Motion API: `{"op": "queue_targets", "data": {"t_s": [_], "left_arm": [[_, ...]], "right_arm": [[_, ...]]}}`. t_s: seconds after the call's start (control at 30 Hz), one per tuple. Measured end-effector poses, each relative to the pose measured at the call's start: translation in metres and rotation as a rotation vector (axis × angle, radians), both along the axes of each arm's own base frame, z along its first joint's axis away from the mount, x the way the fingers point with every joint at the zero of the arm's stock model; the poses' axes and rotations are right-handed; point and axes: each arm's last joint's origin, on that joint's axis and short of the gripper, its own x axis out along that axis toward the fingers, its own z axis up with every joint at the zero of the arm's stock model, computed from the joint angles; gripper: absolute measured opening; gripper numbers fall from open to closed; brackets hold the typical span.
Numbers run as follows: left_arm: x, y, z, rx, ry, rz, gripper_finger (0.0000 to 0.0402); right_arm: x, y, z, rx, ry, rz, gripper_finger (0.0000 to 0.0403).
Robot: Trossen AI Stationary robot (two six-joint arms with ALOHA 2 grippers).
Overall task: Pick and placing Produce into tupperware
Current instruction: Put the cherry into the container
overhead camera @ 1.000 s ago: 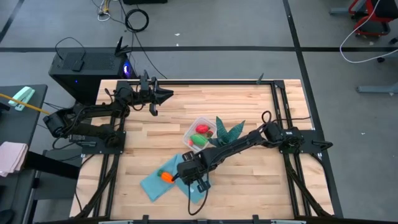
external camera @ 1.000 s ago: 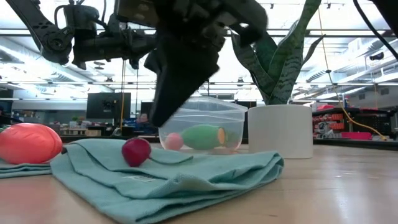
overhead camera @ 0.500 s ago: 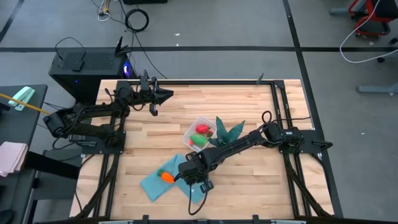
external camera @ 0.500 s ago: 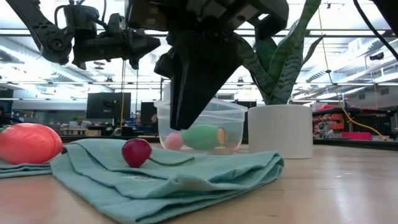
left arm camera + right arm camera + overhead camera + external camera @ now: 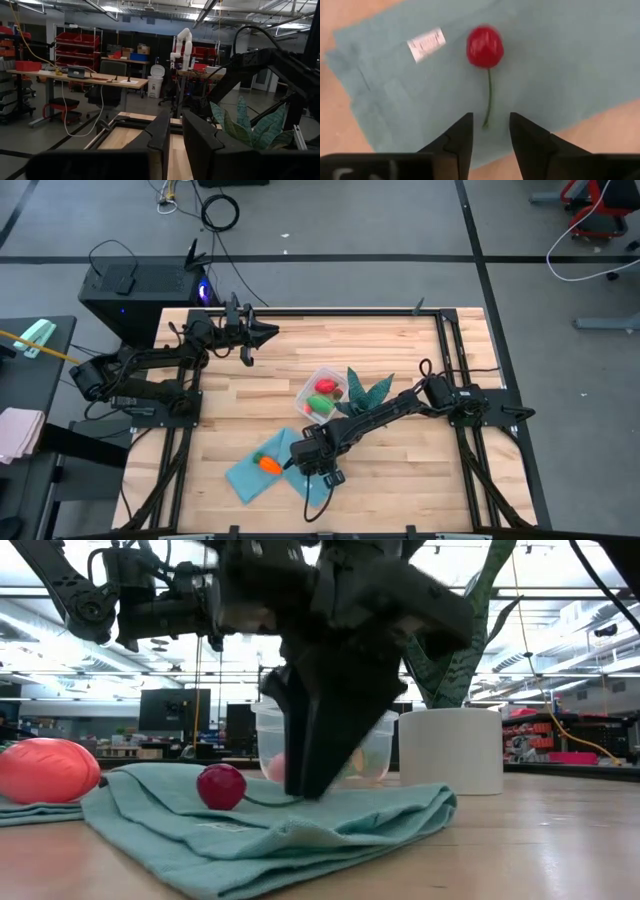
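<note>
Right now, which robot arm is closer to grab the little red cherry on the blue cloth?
The right one. Its end effector hangs open just above the cherry on the cloth. The left end effector waits far across the table.

One cherry [image 5: 485, 46], one carrot [image 5: 268, 464], one tupperware [image 5: 322, 384], one cloth [image 5: 560, 55], one plant [image 5: 365, 393]

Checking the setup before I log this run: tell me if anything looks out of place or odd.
Nothing looks spilled or damaged. The cherry and the orange carrot-like piece lie on the teal cloth, not yet in the tupperware. The right gripper is open over the cherry's stem; the left gripper waits raised at the table's far left.
</note>
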Motion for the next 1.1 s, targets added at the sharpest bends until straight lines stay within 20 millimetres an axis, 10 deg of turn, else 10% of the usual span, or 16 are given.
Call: {"op": "queue_targets", "data": {"t_s": [0.37, 0.6, 1.1], "left_arm": [[0.0000, 0.0000, 0.0000, 0.000, 0.000, 0.000, 0.0060], [0.0000, 0.0000, 0.0000, 0.000, 0.000, 0.000, 0.0059], [0.0000, 0.0000, 0.0000, 0.000, 0.000, 0.000, 0.0055]], "right_arm": [[-0.0036, -0.0013, -0.0106, 0.002, -0.007, -0.014, 0.0106], [-0.0023, -0.0009, -0.0113, 0.012, -0.015, -0.021, 0.0012], [0.0026, 0.0023, -0.0053, 0.050, -0.021, -0.017, 0.0037]]}}
